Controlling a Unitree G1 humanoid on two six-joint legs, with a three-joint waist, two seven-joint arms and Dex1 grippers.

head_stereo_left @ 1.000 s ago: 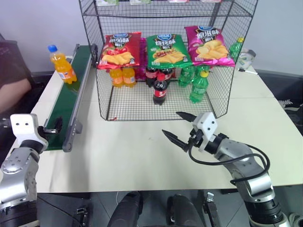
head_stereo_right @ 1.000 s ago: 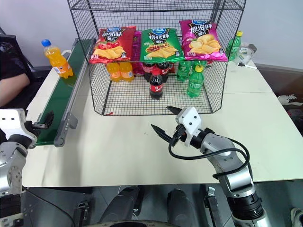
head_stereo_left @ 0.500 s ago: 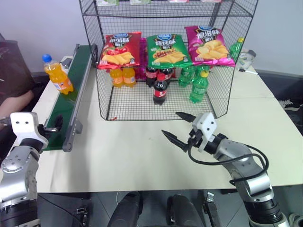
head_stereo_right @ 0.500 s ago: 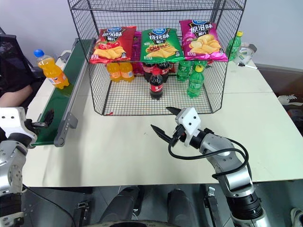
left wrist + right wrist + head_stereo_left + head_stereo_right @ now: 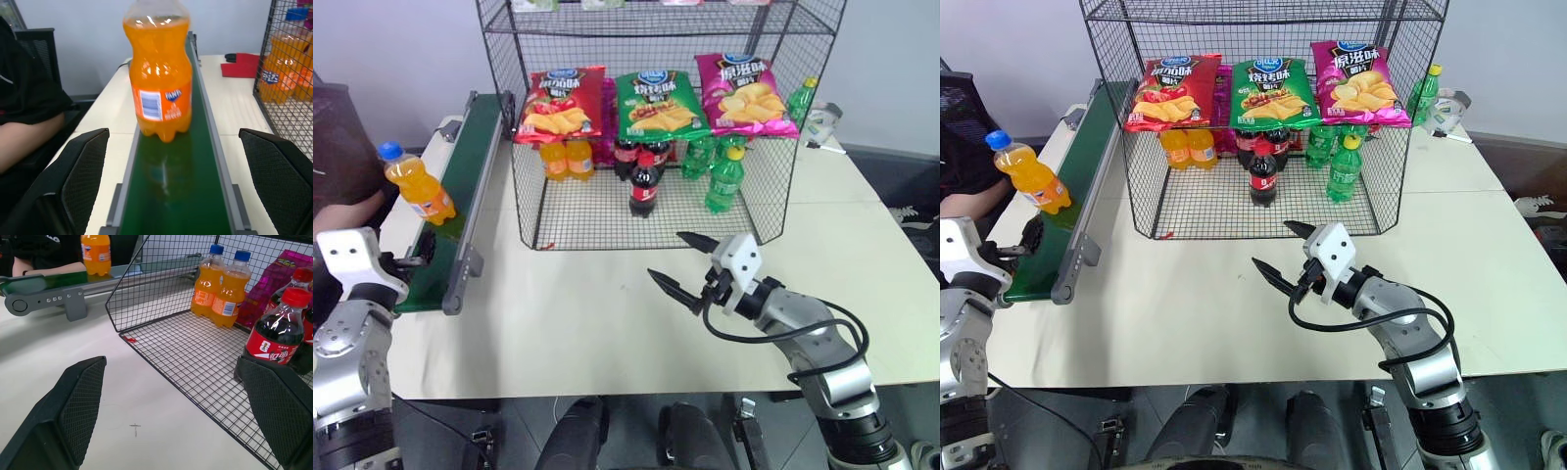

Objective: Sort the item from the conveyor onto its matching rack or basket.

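Ribbed orange soda bottle [image 5: 160, 93] upright on smooth green conveyor [image 5: 178, 191].

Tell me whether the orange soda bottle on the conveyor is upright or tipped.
Upright: the orange soda bottle stands on its base on the conveyor, blue cap on top in the head views.

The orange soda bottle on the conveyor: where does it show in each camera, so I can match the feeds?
Left eye view: orange soda bottle at far left, on the conveyor.
Right eye view: far left, same belt.
Left wrist view: upper centre, standing on the belt.
Right wrist view: top left, cap cut off.
Shared landmark: the black wire rack beside the belt.
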